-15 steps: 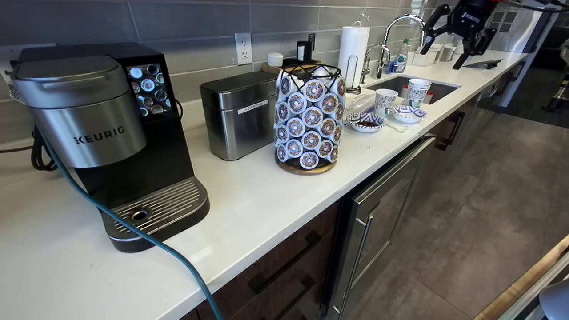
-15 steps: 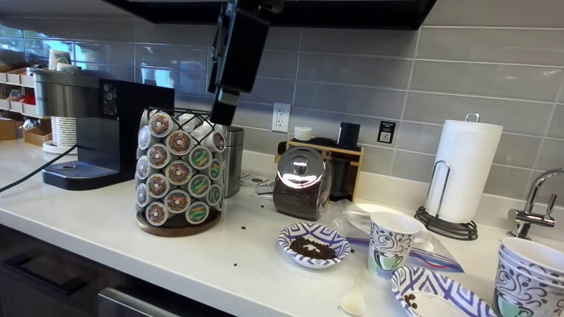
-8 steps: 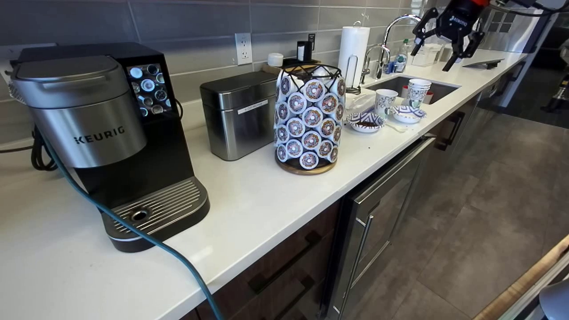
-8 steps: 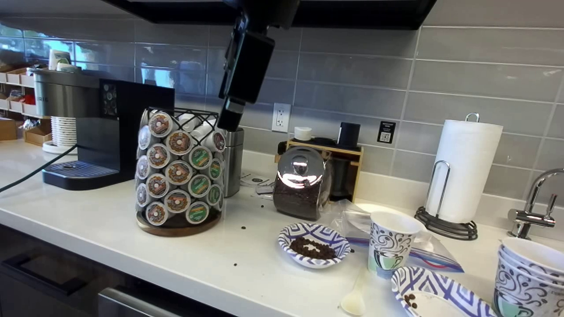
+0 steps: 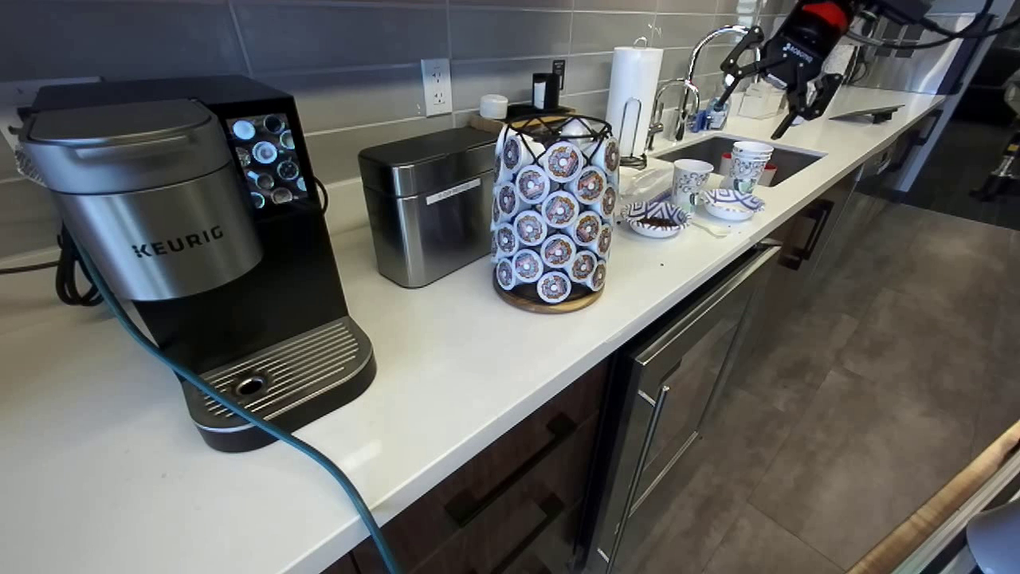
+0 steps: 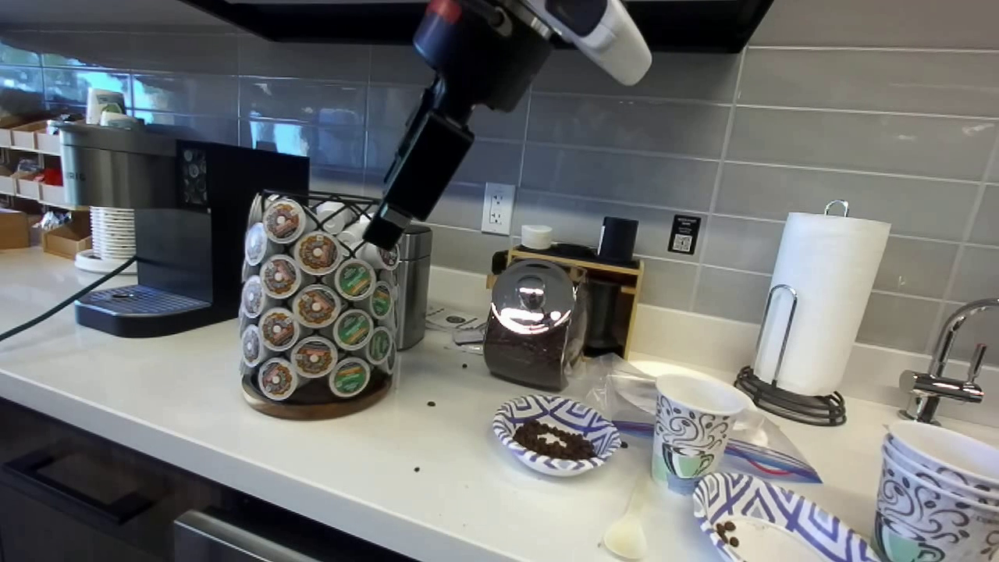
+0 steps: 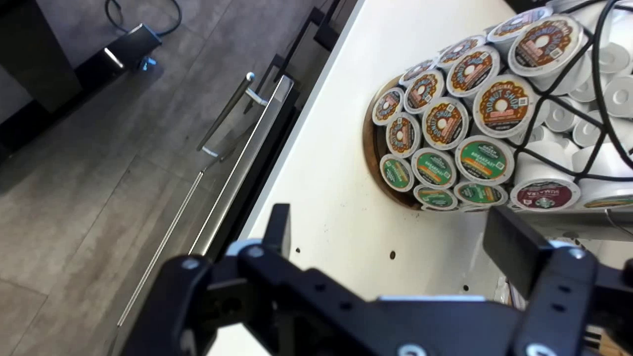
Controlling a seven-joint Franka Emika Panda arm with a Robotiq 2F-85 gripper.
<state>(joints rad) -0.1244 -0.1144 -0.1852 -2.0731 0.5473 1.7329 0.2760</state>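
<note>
My gripper [image 5: 751, 119] is open and empty, tilted downward high over the counter. In an exterior view its fingertip [image 6: 384, 228] overlaps the upper right of the coffee pod rack [image 6: 320, 409]. The rack, full of pods with brown, green and dark red lids, also stands in an exterior view [image 5: 550, 304]. In the wrist view the open jaws [image 7: 394, 236] frame white counter with a few dark beans [image 7: 392, 255]. The rack's wooden base [image 7: 370, 141] lies beyond the fingertips, toward the upper right. The gripper touches nothing that I can see.
A Keurig machine [image 5: 175, 215] and steel bin [image 5: 430, 215] stand by the wall. Also here are a patterned bowl [image 6: 507, 421] of beans, a jar [image 6: 523, 355], a paper cup [image 6: 687, 437], a spoon [image 6: 627, 537], stacked cups [image 6: 936, 499] and a paper towel roll [image 6: 827, 312].
My gripper has moved left and down in an exterior view and tilted more. More of the arm shows in both exterior views. The jaws stay open; the counter items have not moved.
</note>
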